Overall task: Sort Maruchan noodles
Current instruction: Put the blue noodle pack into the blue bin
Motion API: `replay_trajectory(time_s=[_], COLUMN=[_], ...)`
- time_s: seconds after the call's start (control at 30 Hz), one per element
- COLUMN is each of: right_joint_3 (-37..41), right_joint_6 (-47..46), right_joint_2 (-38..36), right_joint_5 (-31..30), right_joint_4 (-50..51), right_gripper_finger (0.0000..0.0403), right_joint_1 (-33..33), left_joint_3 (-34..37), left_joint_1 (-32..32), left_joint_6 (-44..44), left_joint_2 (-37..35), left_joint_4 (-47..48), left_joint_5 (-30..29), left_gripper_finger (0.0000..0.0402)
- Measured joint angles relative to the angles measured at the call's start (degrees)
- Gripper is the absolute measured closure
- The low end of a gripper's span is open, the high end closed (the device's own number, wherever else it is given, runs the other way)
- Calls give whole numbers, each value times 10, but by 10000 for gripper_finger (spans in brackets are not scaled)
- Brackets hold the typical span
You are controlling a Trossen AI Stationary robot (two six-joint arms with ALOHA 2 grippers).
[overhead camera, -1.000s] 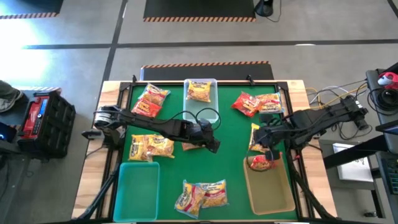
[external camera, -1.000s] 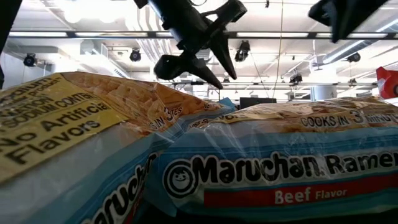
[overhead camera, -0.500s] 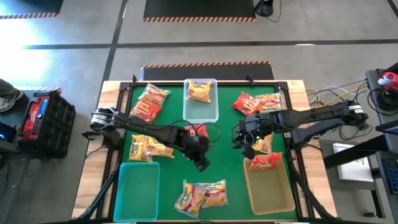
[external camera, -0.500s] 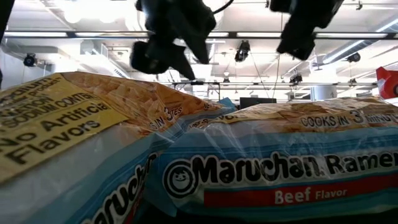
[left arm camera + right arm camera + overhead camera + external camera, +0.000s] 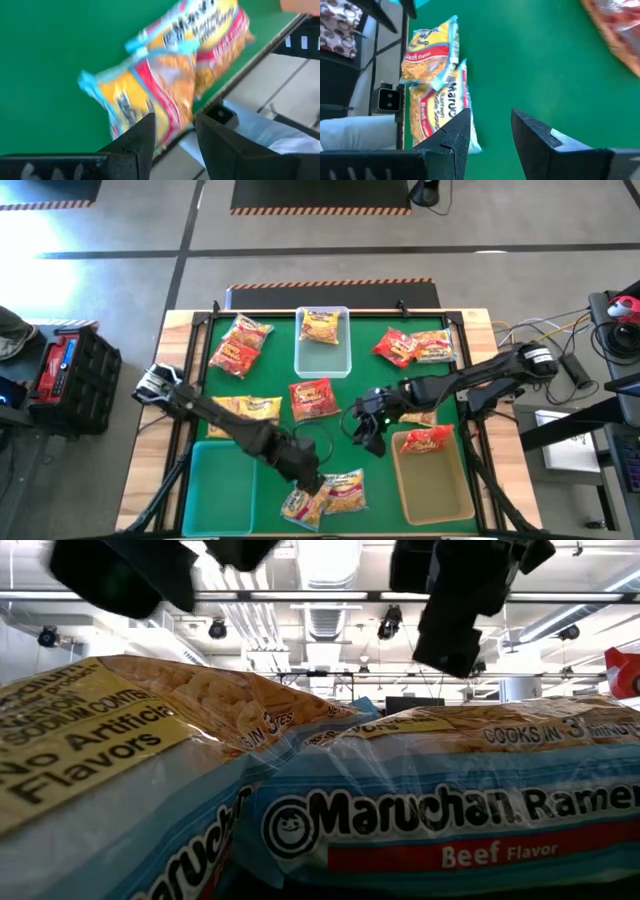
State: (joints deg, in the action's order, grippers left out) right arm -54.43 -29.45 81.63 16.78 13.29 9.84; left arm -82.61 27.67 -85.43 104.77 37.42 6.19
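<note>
The right end effector (image 5: 366, 429) has been drawn away from the tan bin (image 5: 440, 498) toward the middle of the surface (image 5: 380, 385), and a red packet (image 5: 424, 441) is left lying in that bin's far end, so one sort is judged done. Its fingers are seen spread and empty in the right wrist view. The left end effector (image 5: 175, 122) has been carried to the near edge, above two beef packets (image 5: 325, 492); its fingers are also spread, with nothing pinched. Another red packet (image 5: 312, 398) lies loose at the centre. The clear bin (image 5: 323, 360) at the far edge holds one yellow packet (image 5: 321, 326). Nothing is seen in the teal bin (image 5: 222, 480) at the near left corner. Other packets are scattered toward the left and right edges.
</note>
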Motion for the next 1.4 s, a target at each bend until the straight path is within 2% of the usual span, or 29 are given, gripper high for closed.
replay_trajectory(time_s=[0.17, 0.37, 0.57, 0.87, 1.07, 1.17, 1.4], right_joint_3=[-40, -100, -154, -201, -206, -203, -203], right_joint_6=[1, 12, 16, 25, 27, 32, 64], right_joint_2=[60, 127, 180, 246, 254, 250, 241], right_joint_5=[0, -1, -3, -3, -3, -2, 0], right_joint_4=[-8, -8, -6, 1, 0, 10, 83], right_gripper_finger=[267, 269, 273, 273, 275, 275, 275], right_joint_1=[23, 29, 29, 26, 26, 26, 26], left_joint_3=[0, 0, 0, 0, 0, -1, -2], left_joint_1=[55, 85, 92, 94, 92, 84, 40], left_joint_6=[-74, -108, -97, -67, -66, -68, -30], left_joint_2=[1, 16, 45, 85, 103, 106, 105], left_joint_4=[-2, -16, -60, -79, -70, -40, 11], left_joint_5=[-7, -22, -28, -38, -45, -68, -115], left_gripper_finger=[277, 277, 277, 277, 277, 277, 277])
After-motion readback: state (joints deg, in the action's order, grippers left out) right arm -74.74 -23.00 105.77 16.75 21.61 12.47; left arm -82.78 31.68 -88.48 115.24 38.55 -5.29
